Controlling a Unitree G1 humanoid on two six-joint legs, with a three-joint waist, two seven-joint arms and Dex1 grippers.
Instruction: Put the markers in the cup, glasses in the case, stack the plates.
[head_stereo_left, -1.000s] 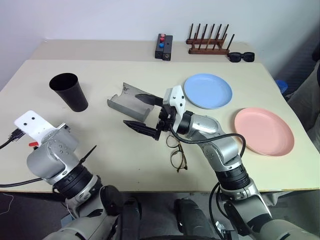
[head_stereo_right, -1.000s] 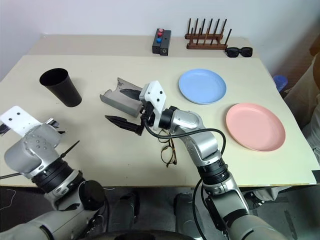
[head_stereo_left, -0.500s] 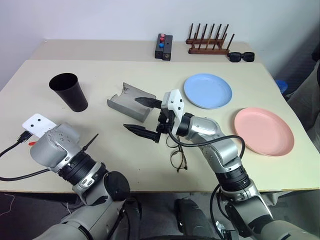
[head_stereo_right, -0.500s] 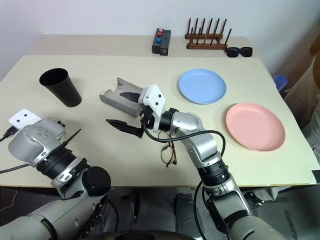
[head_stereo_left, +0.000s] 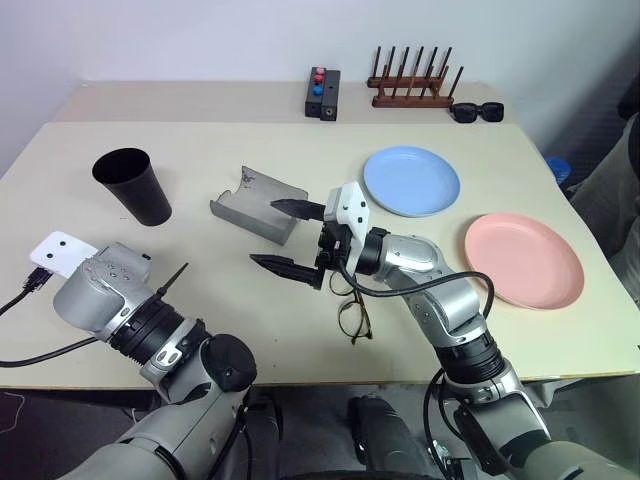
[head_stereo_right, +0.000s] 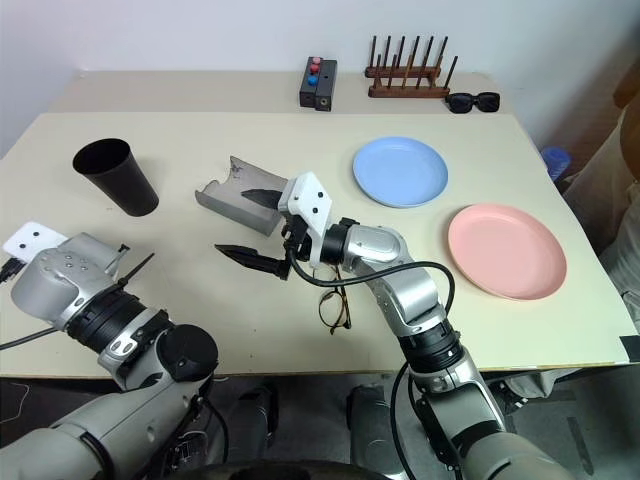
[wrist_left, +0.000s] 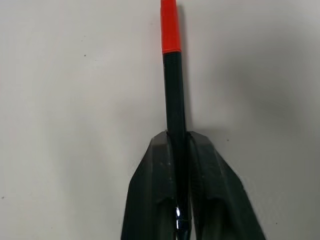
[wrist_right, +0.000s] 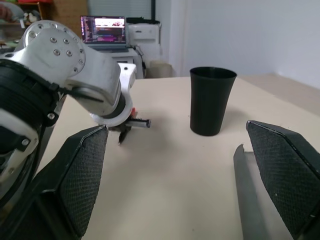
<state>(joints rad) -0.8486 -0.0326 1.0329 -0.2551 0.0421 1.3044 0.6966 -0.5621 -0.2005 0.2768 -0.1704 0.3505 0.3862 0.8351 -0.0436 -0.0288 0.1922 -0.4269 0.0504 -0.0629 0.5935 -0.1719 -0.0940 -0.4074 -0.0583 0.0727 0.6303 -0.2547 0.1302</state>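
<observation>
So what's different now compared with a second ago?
The left claw has closed on the slim black marker with the red end, which lies on the beige table. The right claw hangs open above the table as before. The tall black plastic cup, grey open glasses case, thin dark-rimmed glasses and both plates stayed put.

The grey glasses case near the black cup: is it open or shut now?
Open. The glasses case lies with its lid swung back, its hollow inside showing. The glasses lie outside it on the table.
</observation>
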